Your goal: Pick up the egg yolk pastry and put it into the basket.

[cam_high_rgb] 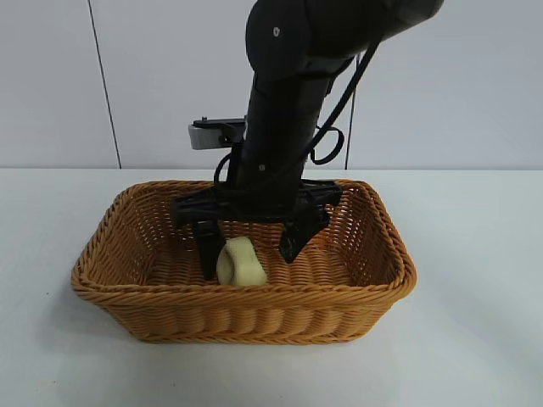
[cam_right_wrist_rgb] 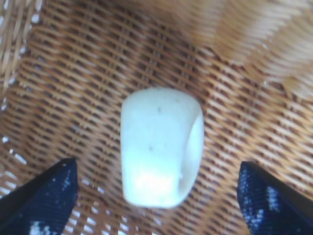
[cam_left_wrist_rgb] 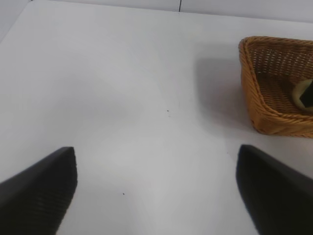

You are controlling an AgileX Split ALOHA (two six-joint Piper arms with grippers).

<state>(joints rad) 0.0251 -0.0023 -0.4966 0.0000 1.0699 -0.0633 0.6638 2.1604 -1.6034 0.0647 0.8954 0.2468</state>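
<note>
Reaching down from the top centre of the exterior view, the right gripper (cam_high_rgb: 250, 242) hangs inside the basket (cam_high_rgb: 110, 280) with its 2 fingers (cam_high_rgb: 208, 246) spread wide and gripping nothing. Between them, near the left finger, the egg yolk pastry (cam_high_rgb: 240, 262) lies tipped on its side on the woven floor at the frame's centre. Over the white table (cam_left_wrist_rgb: 127, 98), the left gripper (cam_left_wrist_rgb: 156, 183) hangs with its fingers spread, with the basket at upper right of its view.

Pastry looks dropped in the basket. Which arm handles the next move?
Right. Its open gripper hangs inside the basket over the pastry, so it probably just lifts out. The left gripper is open above bare table.
</note>
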